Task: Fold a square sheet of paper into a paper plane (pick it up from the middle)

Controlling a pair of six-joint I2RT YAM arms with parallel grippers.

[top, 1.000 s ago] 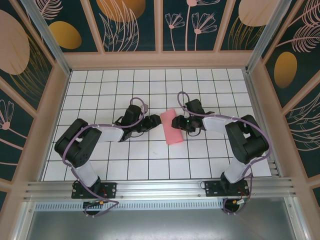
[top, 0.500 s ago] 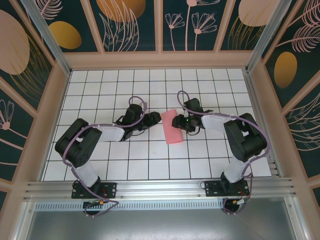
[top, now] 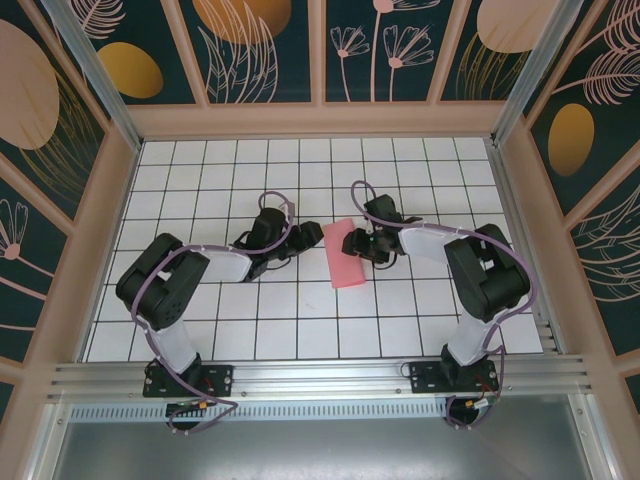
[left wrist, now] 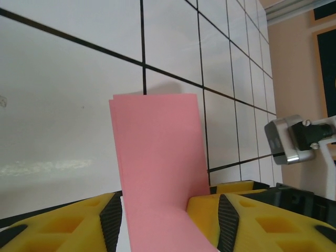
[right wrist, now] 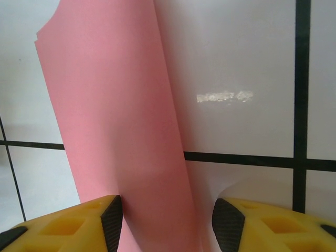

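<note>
A white gridded table [top: 200, 170] is carrying one thing: a salmon-pink sheet of paper [top: 345, 262], folded over into a narrow rectangle. It is lying about midway between the table's left and right edges and midway between its far and near edges.

The left gripper [top: 303, 238] is reaching in from the left, just beside the far left corner of the sheet. In the left wrist view, the left gripper [left wrist: 168, 206] is holding its yellow fingers apart. The sheet [left wrist: 157, 147] is running out between them and away across the tiles. I cannot tell whether the black pads are touching its edges.

The sheet's long axis is running from the far edge of the table toward the near edge, leaning a little rightward as it comes nearer. Both arms are meeting it at its far half, one on each long side, and its near half is lying free.

The right gripper [top: 352, 243] is sitting against the sheet's right long edge, appearing slightly closer than the left. In the right wrist view, the right gripper [right wrist: 168, 207] is also standing with its fingers apart. The sheet [right wrist: 115, 115] is passing through the gap, its layers curling up off the table along one side.
</note>
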